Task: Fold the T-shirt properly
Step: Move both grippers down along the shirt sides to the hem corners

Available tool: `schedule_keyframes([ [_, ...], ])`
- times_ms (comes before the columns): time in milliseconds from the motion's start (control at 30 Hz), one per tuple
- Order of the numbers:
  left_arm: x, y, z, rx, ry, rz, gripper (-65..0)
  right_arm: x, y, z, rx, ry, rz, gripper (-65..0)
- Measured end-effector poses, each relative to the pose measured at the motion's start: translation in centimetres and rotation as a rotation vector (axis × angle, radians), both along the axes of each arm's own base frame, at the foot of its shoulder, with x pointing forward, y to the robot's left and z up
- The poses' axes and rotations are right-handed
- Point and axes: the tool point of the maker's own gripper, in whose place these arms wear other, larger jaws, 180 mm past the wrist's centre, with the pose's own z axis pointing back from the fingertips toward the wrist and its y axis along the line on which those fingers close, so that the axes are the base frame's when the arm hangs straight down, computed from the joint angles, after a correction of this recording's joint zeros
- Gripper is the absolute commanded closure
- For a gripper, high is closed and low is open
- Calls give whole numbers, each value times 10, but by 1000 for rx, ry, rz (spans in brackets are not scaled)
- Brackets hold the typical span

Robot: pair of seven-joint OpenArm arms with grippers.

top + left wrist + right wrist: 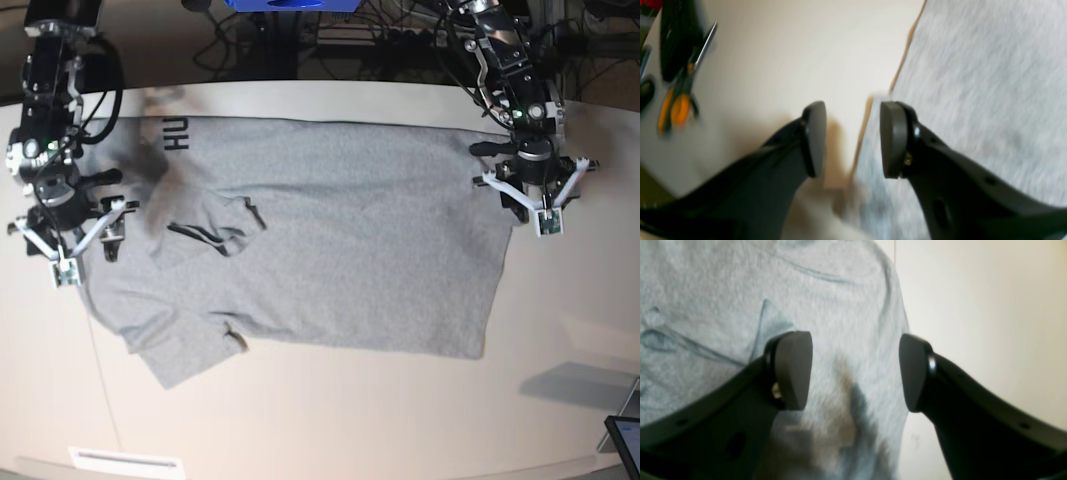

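Observation:
The light grey T-shirt (330, 250) lies spread and wrinkled on the pale table, with black lettering showing at its far left corner and one sleeve folded over near the left. My left gripper (540, 212) hovers at the shirt's right edge. In the left wrist view its jaws (852, 133) stand open astride that edge of the T-shirt (973, 83), with nothing between them. My right gripper (68, 238) is at the shirt's left edge. The right wrist view shows it (853, 370) open above the creased cloth of the T-shirt (706, 290), holding nothing.
Orange-handled scissors (676, 96) and dark objects (676, 36) lie on the table beyond the shirt's edge by the left gripper. Cables (380, 30) run along the back. A screen corner (625, 435) sits at the front right, a white label (125, 462) at the front left.

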Motion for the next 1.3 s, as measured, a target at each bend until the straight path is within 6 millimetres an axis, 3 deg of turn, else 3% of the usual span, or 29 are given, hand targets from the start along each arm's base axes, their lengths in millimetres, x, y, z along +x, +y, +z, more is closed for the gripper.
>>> schedule_keyframes([
  [100,19,-1,15,20,-25,-34,-255,35,-2,21,-43,-9,66,-395],
  [200,36,-3,29,39,-63,-82,-255,60,-23,30,-62,11,74,-395],
  [300,34,10,35,80,-53,-68,-255,74,-48,12,-69,128,76,-395],
  [433,35,16,41,101,-59,-80,-255,96,-65,-5,17,203,109,-395],
  [567,30,22,40,123,-39,-76,-255,91,-88,-38,72,344,74,-395],
  [733,29,22,39,125,-34,-79,-255,103,-67,-55,204,389,91,-395],
  [900,29,24,29,110,-12,-76,-255,89,-83,-71,347,453,-10,-396],
  [1067,27,25,23,106,3,-74,-254,91,-75,-72,545,403,-17,-396],
  [1300,27,25,18,98,15,-72,-254,91,-80,-69,552,393,-18,-396],
])
